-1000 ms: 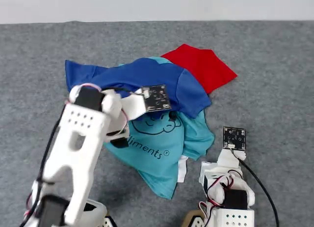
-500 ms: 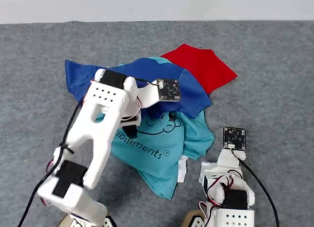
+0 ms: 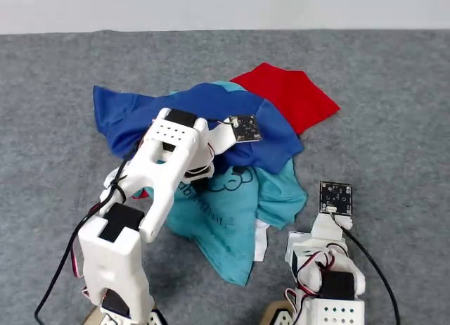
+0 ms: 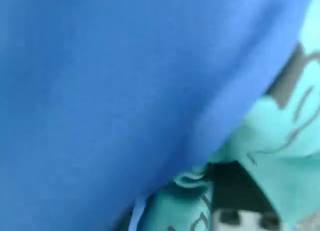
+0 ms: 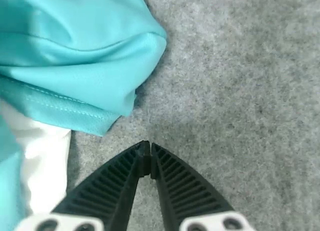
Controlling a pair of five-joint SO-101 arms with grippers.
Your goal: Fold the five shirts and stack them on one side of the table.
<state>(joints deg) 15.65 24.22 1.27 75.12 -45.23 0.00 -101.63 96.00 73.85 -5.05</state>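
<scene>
None of the folding looks done: the shirts lie in 1 crumpled heap in the middle of the grey table (image 3: 394, 128), with no flat, folded piece and no stack at either side. The blue shirt (image 3: 211, 107) is draped on top, the teal shirt (image 3: 225, 219) with its print spreads out beneath it toward the arms, the red shirt (image 3: 288, 93) pokes out at the far side, and a strip of white shirt (image 3: 260, 242) peeks from under the teal hem. That makes 4 colours; I cannot make out a 5th. The left arm (image 3: 169, 156) stretches over the heap, and the left gripper (image 4: 234, 188) sits down in the cloth where blue meets teal, half open, and so wrapped in fabric that I cannot tell whether it has hold of anything. The right gripper (image 5: 146, 153) hangs over bare table just beside the teal hem, its jaws pressed together on nothing. By my reading, all 5 shirts remain to be separated, folded and stacked.
</scene>
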